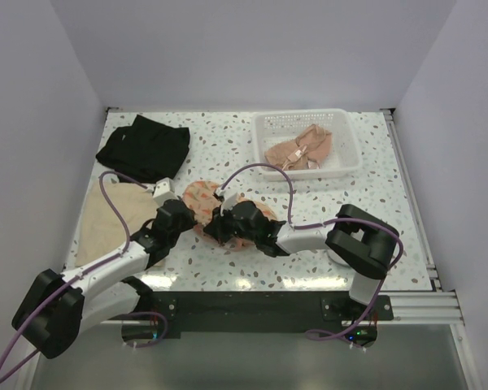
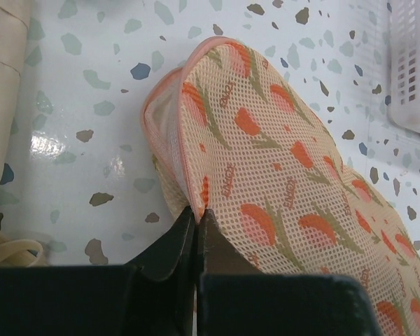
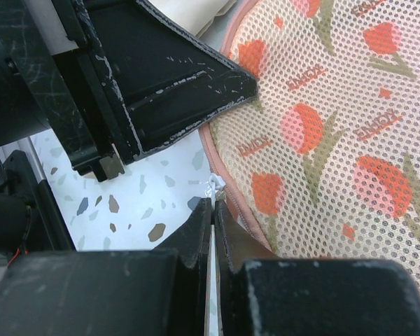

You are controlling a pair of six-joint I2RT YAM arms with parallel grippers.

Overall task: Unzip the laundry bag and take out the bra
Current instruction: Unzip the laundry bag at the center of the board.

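At the middle of the table (image 1: 228, 146), seen from above, the laundry bag (image 1: 202, 193) lies folded and partly raised, a mesh pouch printed with orange tulips. Both arms reach in over it. The left gripper (image 1: 197, 213) comes at its near-left edge and the right gripper (image 1: 218, 223) at its near side, the two almost touching. A black garment (image 1: 145, 146) lies at the far left and a beige cloth (image 1: 114, 215) beside the left arm. A white basket (image 1: 350, 154) at the far right holds a peach garment with straps (image 1: 301, 150). The bra cannot be made out through the bag's mesh.

From the left wrist, the left gripper's fingers (image 2: 182, 245) are pressed together on the pink-trimmed edge of the bag, which lifts into a raised fold above them. The rest of the pouch spreads to the right over the speckled tabletop. The beige cloth sits at the left border and a corner of the basket at the upper right.

From the right wrist, the right gripper's tips are closed to a thin slit, pinching the pink rim of the bag right at the fingertips. A small white tag (image 3: 215, 185) shows just above them. The left gripper's black finger crosses the upper left, its tip resting on the same rim. The mesh fills the right side.
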